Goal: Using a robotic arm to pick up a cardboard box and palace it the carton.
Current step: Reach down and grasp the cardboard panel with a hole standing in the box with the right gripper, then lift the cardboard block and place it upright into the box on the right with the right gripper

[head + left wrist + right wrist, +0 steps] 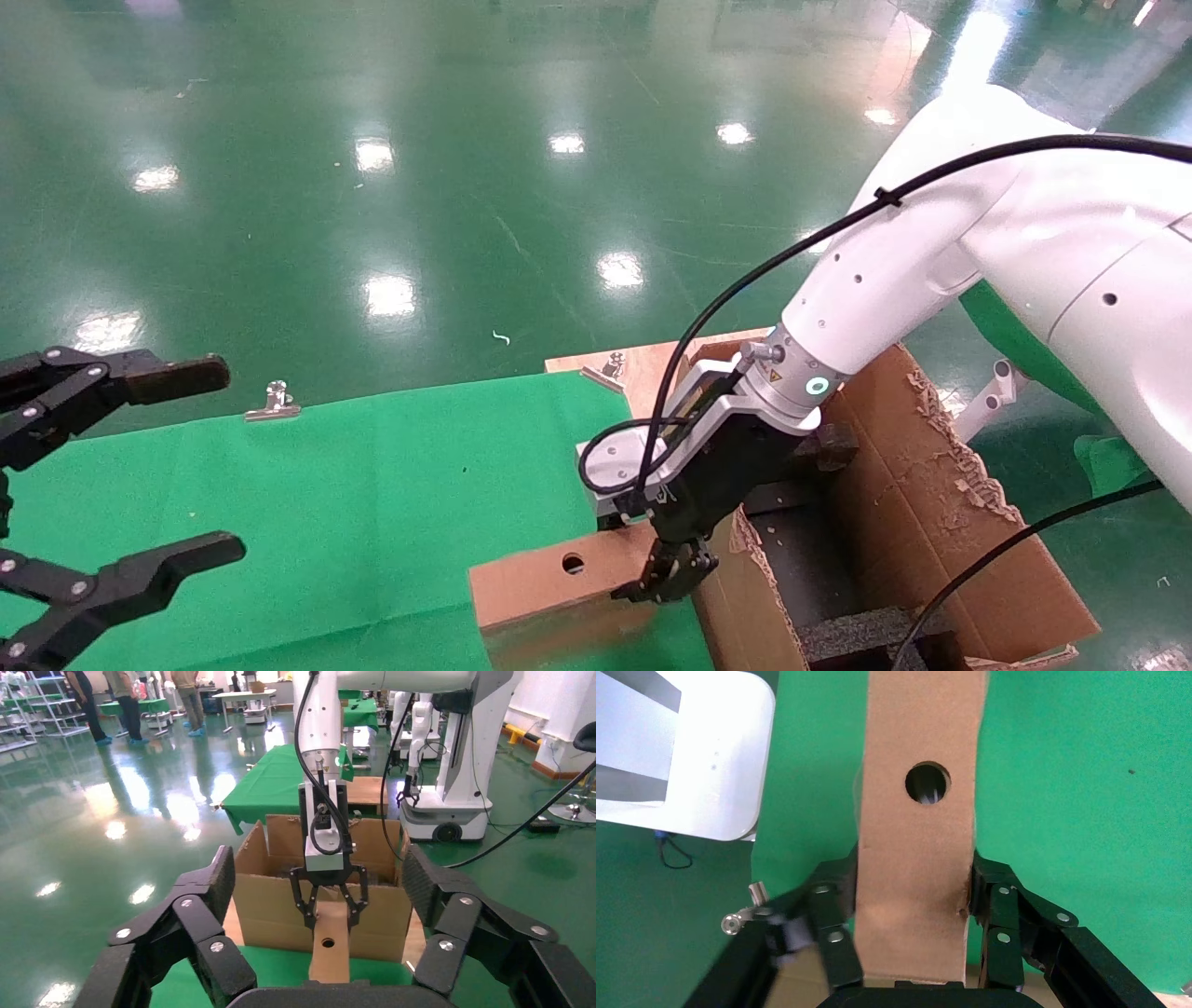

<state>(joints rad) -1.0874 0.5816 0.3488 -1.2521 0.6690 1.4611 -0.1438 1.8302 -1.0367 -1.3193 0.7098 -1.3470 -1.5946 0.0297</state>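
The cardboard box (545,587), a small oblong brown block with a round hole in its top face, lies over the green cloth right beside the carton's near wall. My right gripper (666,578), on the white robotic arm (894,270), is closing on the box's end nearest the carton. In the right wrist view its fingers (989,896) are at both sides of the box (919,811). The left wrist view shows the same gripper at the box (330,952). The carton (931,485) stands open at the right with black foam inside. My left gripper (219,461) is open and empty at the far left.
A green cloth (372,485) covers the table. A metal clip (273,401) holds its far edge, and another clip (605,370) sits on a wooden board (652,359) behind the carton. The carton's flaps (959,466) are ragged. Glossy green floor lies beyond.
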